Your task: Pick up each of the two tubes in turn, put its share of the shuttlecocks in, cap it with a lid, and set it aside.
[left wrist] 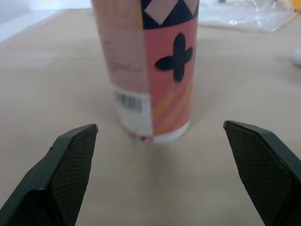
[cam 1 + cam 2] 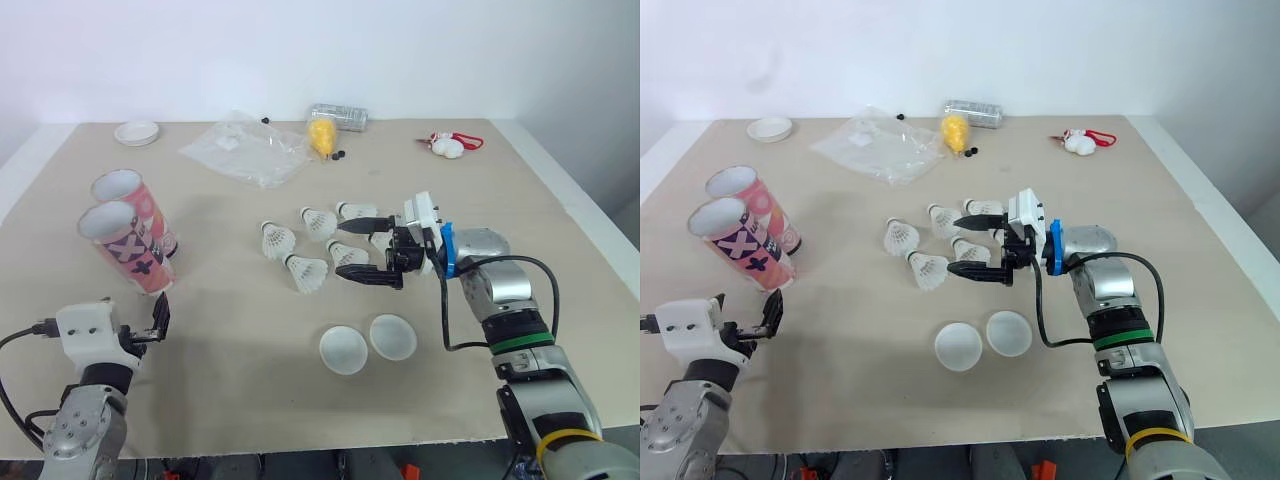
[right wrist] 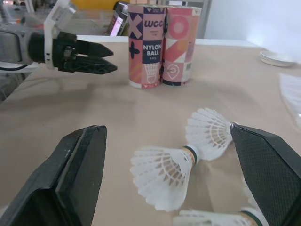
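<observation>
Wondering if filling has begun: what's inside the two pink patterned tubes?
The near pink patterned cardboard tube and the far one stand open, showing only pale inner walls; their depths are hidden.

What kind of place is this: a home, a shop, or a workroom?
Probably a robot test room or lab: a beige table against a plain white wall, with two tubes, loose shuttlecocks and lids laid out as for a trial.
</observation>
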